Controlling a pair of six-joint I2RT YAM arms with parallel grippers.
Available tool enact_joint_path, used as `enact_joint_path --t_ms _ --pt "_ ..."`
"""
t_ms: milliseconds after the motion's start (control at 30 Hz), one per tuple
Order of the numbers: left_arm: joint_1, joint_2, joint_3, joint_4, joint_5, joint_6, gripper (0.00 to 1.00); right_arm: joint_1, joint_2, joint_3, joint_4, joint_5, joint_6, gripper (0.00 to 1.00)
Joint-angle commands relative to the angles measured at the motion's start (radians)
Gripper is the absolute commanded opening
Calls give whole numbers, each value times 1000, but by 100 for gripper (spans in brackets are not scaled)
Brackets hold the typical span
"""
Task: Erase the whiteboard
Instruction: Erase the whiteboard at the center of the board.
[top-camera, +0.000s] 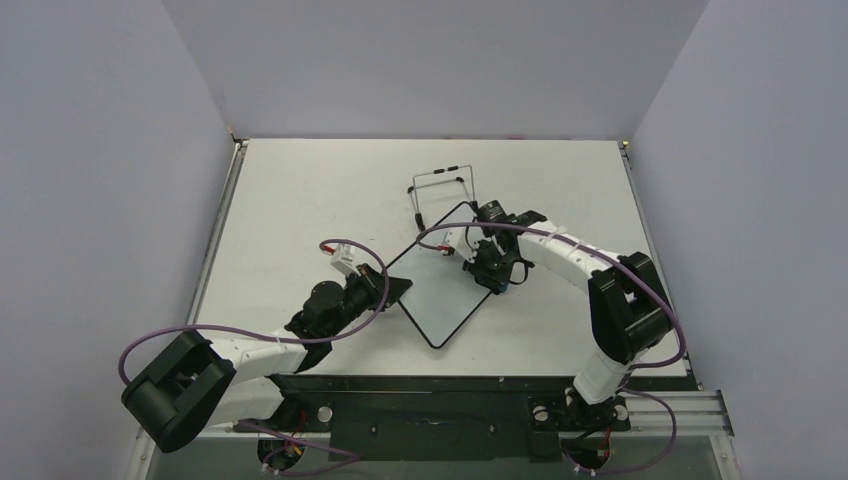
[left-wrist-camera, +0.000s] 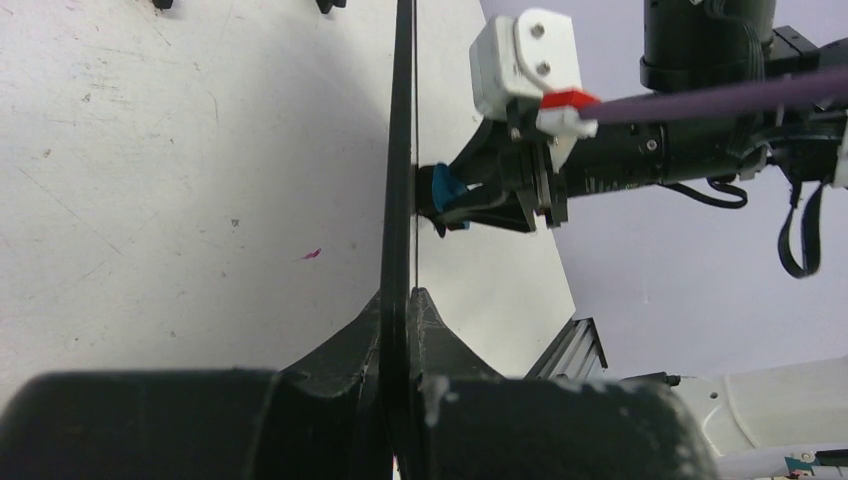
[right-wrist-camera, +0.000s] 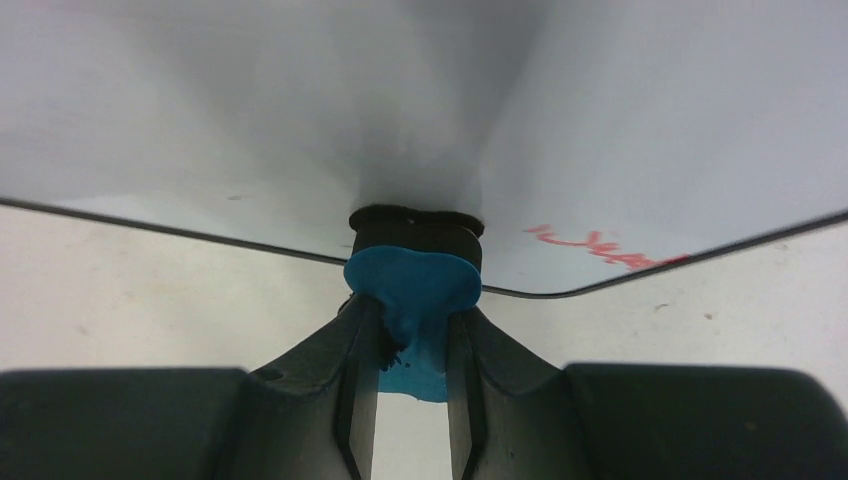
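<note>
1. Right gripper (right-wrist-camera: 412, 320): the jaws are closed to a narrow gap on the eraser (right-wrist-camera: 410, 280). Its dark felt face is pressed against the whiteboard (right-wrist-camera: 250, 120).
2. Eraser: small, with a blue back and a soft pad. You hold it by the back only. I judge the grip shallow, so a hard sideways drag could twist it between the fingers.
3. Whiteboard: a thin white panel in a black frame, set diagonally at mid-table between your two arms. The eraser meets it close to the corner on your right.
4. Red marks (right-wrist-camera: 600, 248): a short scrawl just beside the eraser, hard against the frame. The rest of the visible face looks clean.
5. Left gripper (left-wrist-camera: 400, 320): the jaws are shut on the frame at the opposite corner. The left wrist view shows the whiteboard edge-on, sandwiched between both fingers.
6. Handling, as judged:
   - It is likely light and stiff, with a glossy, slippery face.
   - It will likely slide or pivot under a wipe unless pinned.
   - Hold it by the frame at a corner away from the writing, as your left does.
   - Keep pad pressure moderate, since a thin panel may flex where it is unsupported.
   - You cannot tell whether it lies flat on the table (top-camera: 300, 200) or is tipped.
7. Wire stand (top-camera: 443, 188): near the far corner. Whether they touch cannot be told.
</note>
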Motion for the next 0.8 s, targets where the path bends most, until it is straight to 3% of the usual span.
enact_joint_path --t_ms 0,200,467,767 --pt "-4 -18 52 215 34 -20 0 98 -51 -11 -25 -82 -21 0" --pt "-4 -36 52 193 32 -17 0 35 -39 99 25 -65 59 0" --pt "-4 -35 43 207 33 -22 0 -51 9 52 62 73 17 0" --pt "-5 -9 45 235 35 -28 0 17 -50 -25 -35 -56 -68 0"
